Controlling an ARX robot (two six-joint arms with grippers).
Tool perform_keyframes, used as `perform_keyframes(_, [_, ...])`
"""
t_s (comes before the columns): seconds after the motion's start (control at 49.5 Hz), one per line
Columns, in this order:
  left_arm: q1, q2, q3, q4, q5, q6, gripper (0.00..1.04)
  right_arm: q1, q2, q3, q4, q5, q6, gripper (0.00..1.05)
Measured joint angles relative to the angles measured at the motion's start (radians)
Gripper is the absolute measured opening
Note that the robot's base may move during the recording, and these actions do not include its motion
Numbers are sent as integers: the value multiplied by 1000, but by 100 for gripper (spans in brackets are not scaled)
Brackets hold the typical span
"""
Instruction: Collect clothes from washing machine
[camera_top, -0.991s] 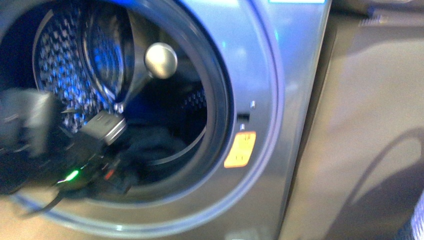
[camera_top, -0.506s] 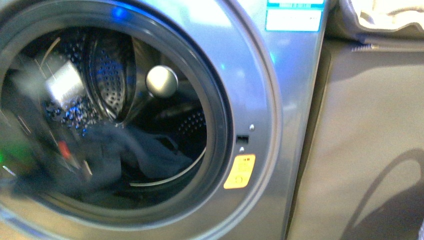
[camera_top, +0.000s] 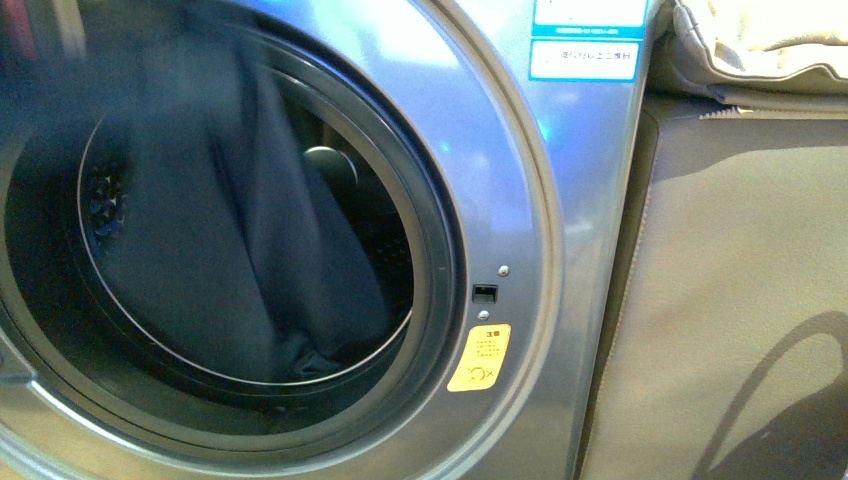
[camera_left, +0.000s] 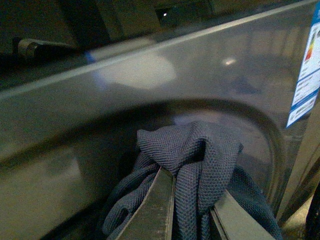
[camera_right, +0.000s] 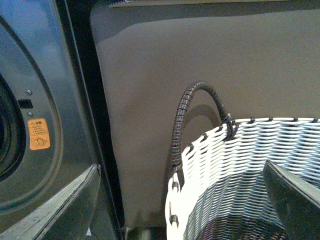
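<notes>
Left gripper is clamped tight, its flat grey fingers pinching a bunched fold of the clothes. The fabric is navy, a fine ribbed knit, soft and rumpled, spilling out either side of the pinch. The wrist is held up by the top arc of the round mouth, close to the smooth silver-grey washing machine.

In the front view the blurred cloth drapes across the opening from eleven o'clock down to five, inside the dark rubber door seal. A blue-white sticker sits at one o'clock of the porthole and an orange sticker at four.

Right gripper is spread wide with nothing in it, poised over the grey-and-white woven basket with its dark wrapped hoop handle. The basket stands against a flat brown cabinet side.
</notes>
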Motion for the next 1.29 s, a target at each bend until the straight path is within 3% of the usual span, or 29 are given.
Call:
perform_keyframes(0.445, [-236,102,381,-163,-107,-21,8,0,0,0,0,0,0,97])
perform_keyframes(1.132, [-482,330,1061,-498,-214,-50,8,0,0,0,0,0,0,97])
perform_keyframes(1.294, [-496,339,1098,-503,-213,-60,8,0,0,0,0,0,0,97])
